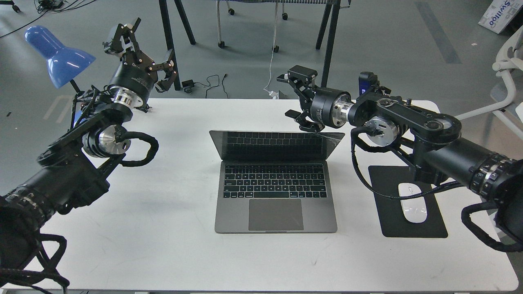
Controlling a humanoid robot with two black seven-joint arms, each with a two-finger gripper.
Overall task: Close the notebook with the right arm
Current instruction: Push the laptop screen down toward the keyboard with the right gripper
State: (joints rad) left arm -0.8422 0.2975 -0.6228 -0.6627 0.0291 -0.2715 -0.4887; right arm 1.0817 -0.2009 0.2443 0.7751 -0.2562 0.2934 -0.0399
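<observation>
Table (171, 245): white, wide.
Mouse pad (433, 224): black, on the table's right part.
Mouse (413, 206): white, lying on the mouse pad.
Lamp (57, 55): blue shade, far left.

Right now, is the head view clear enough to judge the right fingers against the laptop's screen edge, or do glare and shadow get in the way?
Head view: sharp, evenly lit, shadows soft. The laptop screen is dark and reflects the keys, with no strong glare. The right gripper has open fingers at the screen's top right corner; black on black there, so contact cannot be told. Edges bow slightly.
</observation>
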